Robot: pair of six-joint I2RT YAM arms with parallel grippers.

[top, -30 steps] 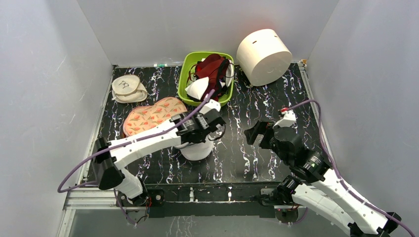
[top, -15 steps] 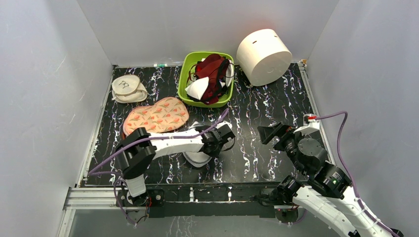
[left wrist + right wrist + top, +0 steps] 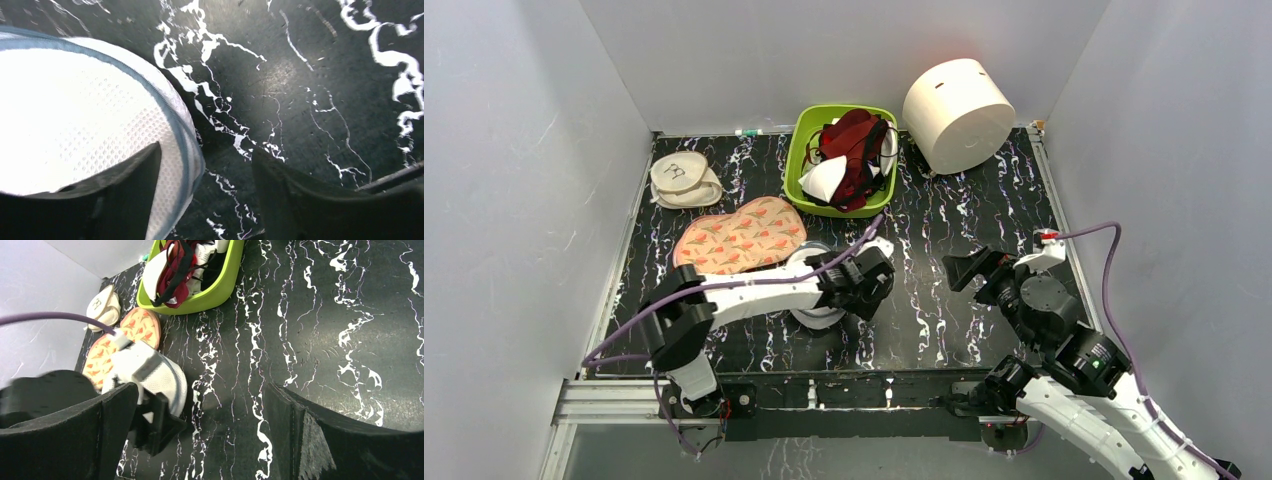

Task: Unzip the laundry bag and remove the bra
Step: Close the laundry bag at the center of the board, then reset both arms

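While looking down from the top, can see the laundry bag (image 3: 816, 318) in the lower middle of the frame, sitting on the black table (image 3: 944, 210) with white squiggles and partly hidden under the left arm (image 3: 754, 288). Can see the left gripper (image 3: 864, 285) down low, right at the bag's right side. From the left wrist, can see this gripper spread wide and holding nothing, with one finger (image 3: 115, 200) over the edge of the bag's white mesh lid and the other over bare table. Can make out the grey-blue zip rim going round the lid at the left of that frame, but cannot tell if zipped or not. Can find the right gripper (image 3: 972, 270) right of the middle, well apart from the bag. From the right wrist, can see its fingers (image 3: 115, 430) spread wide too, with only table between. Can spot some dark red laundry lying in the green basket (image 3: 796, 165) at the top middle, mixed up with a red-and-white garment (image 3: 822, 180) and far from the bag. Can also see a peach floral pouch (image 3: 739, 235) just up and left of the bag, a small cream pouch (image 3: 684, 180) at the upper left, and a big white cylinder (image 3: 957, 112) at the upper right.
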